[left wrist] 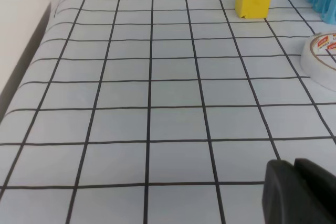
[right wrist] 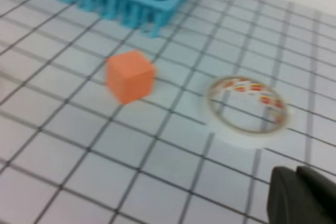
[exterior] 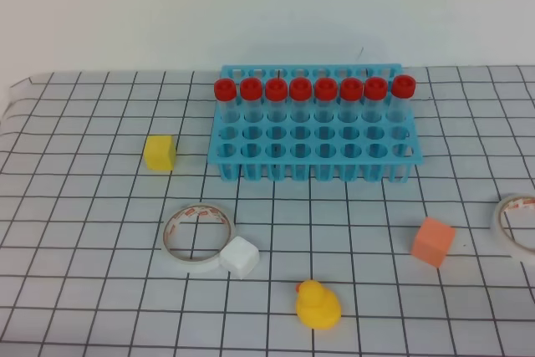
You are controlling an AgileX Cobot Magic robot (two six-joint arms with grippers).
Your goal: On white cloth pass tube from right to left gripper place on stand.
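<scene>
Left wrist view: the left gripper (left wrist: 294, 167) shows only as closed black fingertips, holding nothing, above the white cloth (left wrist: 157, 108). Right wrist view: the right gripper (right wrist: 296, 174) is likewise closed and empty, near a tape roll (right wrist: 245, 109) and an orange cube (right wrist: 129, 75). Exterior high view: eight red-capped tubes (exterior: 313, 89) stand upright along the stand's (exterior: 313, 152) back row. A yellow cube (exterior: 160, 152) sits left of the stand; a rubber duck (exterior: 317, 304) lies well in front.
</scene>
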